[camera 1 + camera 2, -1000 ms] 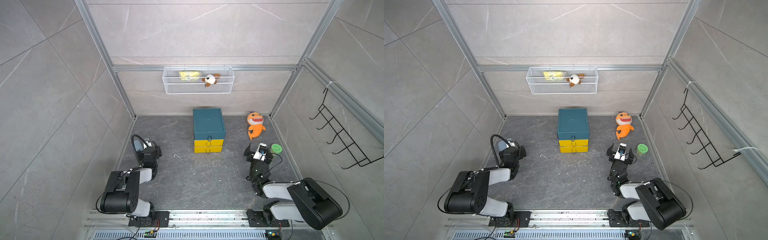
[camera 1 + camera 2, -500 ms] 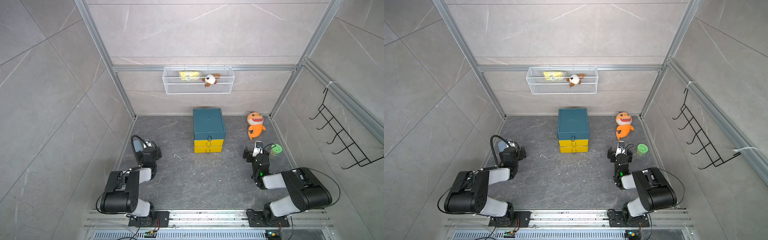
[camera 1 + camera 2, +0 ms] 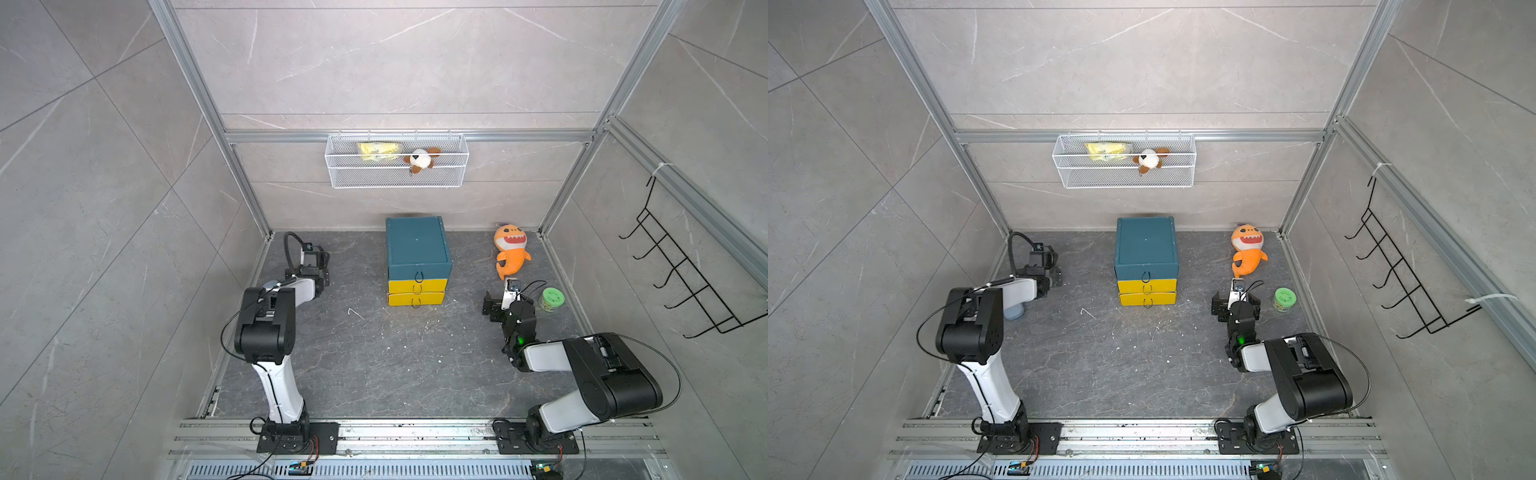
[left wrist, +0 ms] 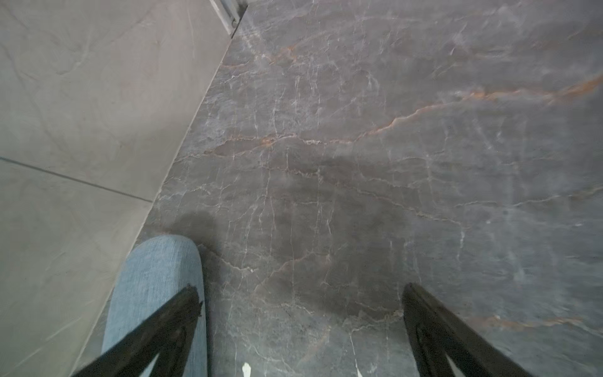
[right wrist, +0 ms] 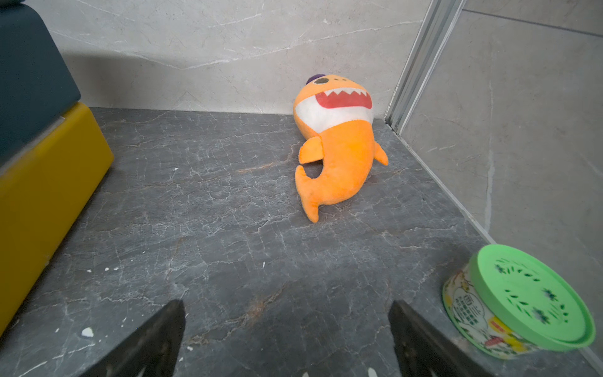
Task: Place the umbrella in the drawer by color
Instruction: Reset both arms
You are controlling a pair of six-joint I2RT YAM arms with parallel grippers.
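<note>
My left pincer (image 4: 301,289) stands wide open and holds nothing; only bare dark counter (image 4: 359,163) shows between its two black fingers. The blue umbrella (image 4: 160,267), folded up in pale blue fabric, lies along the foot of the left wall. One of my fingers (image 4: 176,313) crosses in front of it in the wrist view, and I cannot tell whether they touch. In a top view the blue umbrella (image 3: 1016,311) peeks out from under my left forearm, well apart from the drawer unit (image 3: 1145,249).

That drawer unit (image 3: 417,249) stands against the middle of the back wall, with a teal body and teal drawer above and two yellow drawers (image 3: 417,292) below. All three fronts are flush and shut.

My right pincer (image 5: 287,303) is spread just as wide and is also empty, hanging low over bare counter. It sits between the yellow drawers (image 5: 42,182) and a green-lidded tin (image 5: 522,300) that stands by the right wall. Farther back, an orange shark plush (image 5: 336,153) lies on its back in the far right corner.

On the back wall hangs a white wire basket (image 3: 397,180) holding a yellow packet (image 3: 378,151) and a small dog plush (image 3: 419,158). A black hook rack (image 3: 681,274) hangs on the right wall.
</note>
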